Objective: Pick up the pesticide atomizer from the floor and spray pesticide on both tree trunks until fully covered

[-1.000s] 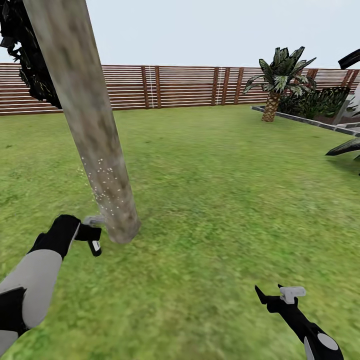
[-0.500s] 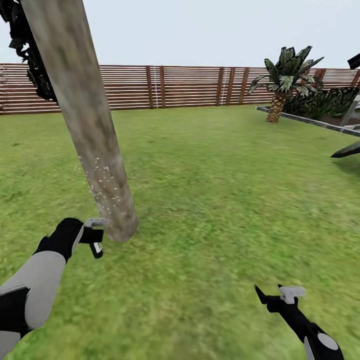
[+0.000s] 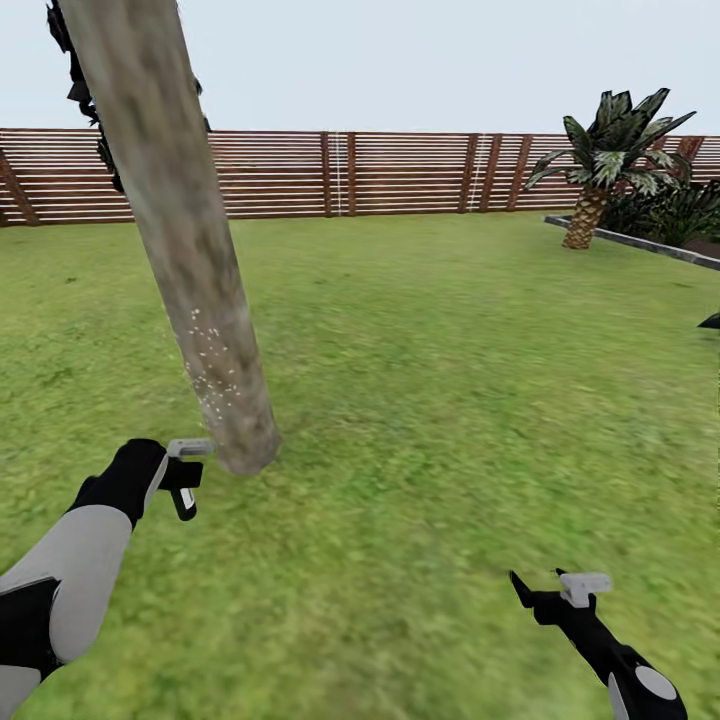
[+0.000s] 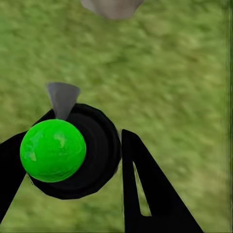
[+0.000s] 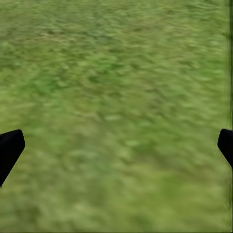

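A green lawn [image 3: 450, 380] ringed by a brown slat fence [image 3: 400, 172] was seen from the head view, with a palm [image 3: 608, 150] at the far right under a pale sky. 1 thick, leaning, grey-brown tree trunk [image 3: 185, 230] rose at the left. White specks of pesticide [image 3: 212, 360] were scattered over its lower part only; the upper trunk appeared bare. The left gripper [image 3: 186, 470] was held low, just beside the base of the trunk, closed on the pesticide atomizer [image 3: 186, 498], whose pale nozzle was pointed at the trunk. The right gripper [image 3: 562, 590] was held low over the grass, well apart from the trunk, with nothing in it.

In the left wrist view, the atomizer [image 4: 73, 150] was seen end on, a dark round body with a green spot, clamped between the black fingers [image 4: 145, 194]. The foot of the trunk [image 4: 112, 6] was visible beyond it over grass.

In the right wrist view, only the tips of 2 fingers [image 5: 9, 148] were caught at opposite edges, so the jaws were judged spread wide, over bare grass.

The step in hand was judged to be spraying the 1st trunk. The next move would call for the nozzle to be kept at the same low height while the robot shifts and turns around the trunk. No containers with contents were in sight apart from the atomizer, and its fill could not be told.
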Controlling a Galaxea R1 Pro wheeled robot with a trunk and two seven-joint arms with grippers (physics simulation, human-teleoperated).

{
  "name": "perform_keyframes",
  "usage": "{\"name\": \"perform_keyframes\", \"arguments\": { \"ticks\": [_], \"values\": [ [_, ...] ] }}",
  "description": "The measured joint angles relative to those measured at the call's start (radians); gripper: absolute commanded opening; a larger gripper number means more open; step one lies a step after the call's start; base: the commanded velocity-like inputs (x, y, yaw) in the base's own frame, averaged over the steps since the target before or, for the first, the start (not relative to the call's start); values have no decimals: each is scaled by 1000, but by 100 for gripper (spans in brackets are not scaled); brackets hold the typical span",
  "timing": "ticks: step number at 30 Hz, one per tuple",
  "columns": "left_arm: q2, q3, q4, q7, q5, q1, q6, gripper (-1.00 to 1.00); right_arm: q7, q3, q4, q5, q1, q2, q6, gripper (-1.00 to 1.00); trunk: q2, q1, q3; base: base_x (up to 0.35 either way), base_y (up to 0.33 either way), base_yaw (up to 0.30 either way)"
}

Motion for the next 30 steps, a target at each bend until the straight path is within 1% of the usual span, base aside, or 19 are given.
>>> {"name": "perform_keyframes", "arguments": {
  "ticks": [4, 8, 17, 20, 30],
  "values": [
    [0, 0, 0, 0, 0, 0, 0, -100, 0, -1, 0, 0, 0, 0, 0, 100, 0, 0, 0, 4, -270, 1],
    [1, 0, -1, 1, -2, 0, 0, -100, 0, 0, 0, 0, 0, 0, 0, 100, 0, 0, 0, 116, -249, 50],
    [2, 0, -1, 3, -3, 0, 0, -100, 0, 1, 0, 0, 0, 0, 0, 100, 0, 0, 0, 255, -175, 261],
    [2, 0, -1, 3, -3, 0, 0, -100, 0, 1, 0, 0, 0, 0, 0, 100, 0, 0, 0, 176, -220, 159],
    [2, 0, -2, 3, -3, 0, -1, -100, 0, 0, 0, 0, 0, 0, 0, 100, 0, 0, 0, 15, -268, 29]
  ]
}}
